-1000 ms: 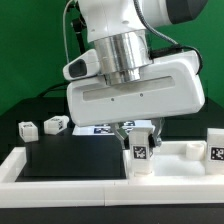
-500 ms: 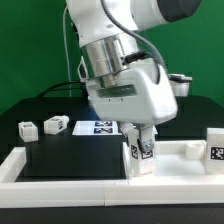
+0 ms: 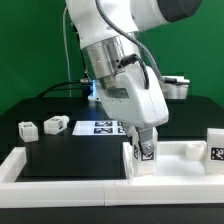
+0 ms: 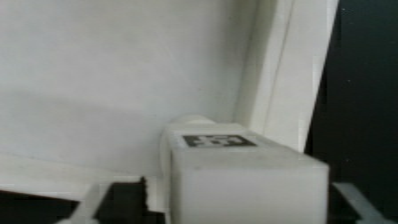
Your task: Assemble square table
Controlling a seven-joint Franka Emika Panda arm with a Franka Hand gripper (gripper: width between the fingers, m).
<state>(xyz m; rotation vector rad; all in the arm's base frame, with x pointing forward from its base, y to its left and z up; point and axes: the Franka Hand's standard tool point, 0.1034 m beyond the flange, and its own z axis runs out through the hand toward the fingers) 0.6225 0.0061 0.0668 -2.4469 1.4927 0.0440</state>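
Observation:
The square table's white top (image 3: pixel 178 160) lies flat at the exterior view's right. One white tagged leg (image 3: pixel 141 156) stands upright at its near left corner. My gripper (image 3: pixel 144 138) reaches down over that leg, with one finger on each side of its upper part. In the wrist view the leg (image 4: pixel 240 160) fills the space between the dark fingers (image 4: pixel 128 203) of my gripper (image 4: pixel 231 208), with the top's panel (image 4: pixel 107 90) and raised rim (image 4: pixel 285 60) beyond. Whether the pads still press on the leg does not show.
Two loose legs (image 3: pixel 28 128) (image 3: pixel 57 125) lie on the black surface at the exterior view's left. Another leg (image 3: pixel 214 146) stands at the right edge. The marker board (image 3: pixel 102 127) lies behind the gripper. A white bar (image 3: pixel 60 172) edges the front.
The hand has turned about the leg, from broadside to the camera to nearly edge-on. The leg stays upright in the same corner.

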